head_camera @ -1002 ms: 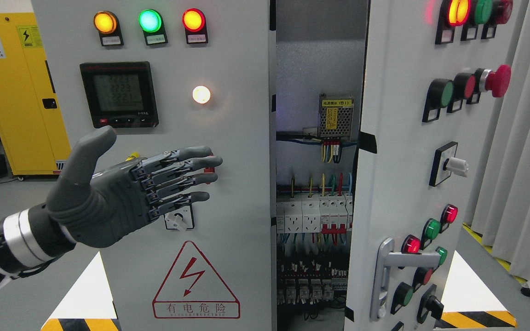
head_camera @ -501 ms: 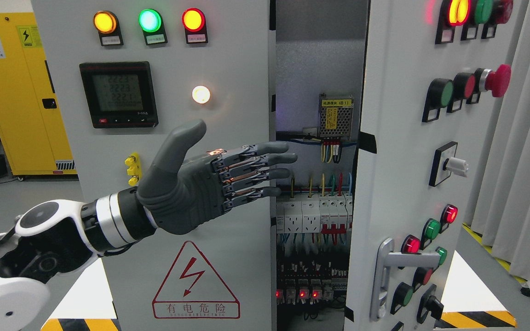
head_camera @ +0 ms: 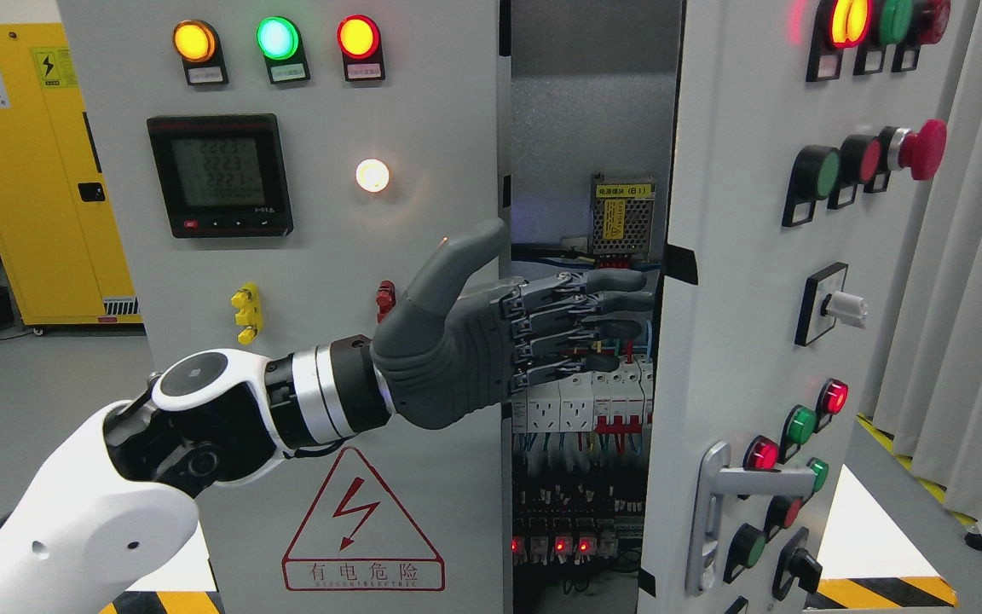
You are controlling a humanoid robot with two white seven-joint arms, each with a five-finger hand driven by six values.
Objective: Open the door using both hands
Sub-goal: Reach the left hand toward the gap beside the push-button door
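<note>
The left hand [head_camera: 491, 341] reached in from the lower left across the grey cabinet's left panel [head_camera: 320, 256], its fingers [head_camera: 602, 307] stretched out straight and close together, holding nothing, thumb raised. The fingertips lay in the gap between the panel and the right door [head_camera: 747, 341], just beside that door's inner edge; whether they touched it could not be told. The door stood ajar, swung toward the camera, its silver handle [head_camera: 717, 503] low down. Wiring and breakers [head_camera: 580, 401] showed inside the opening.
</note>
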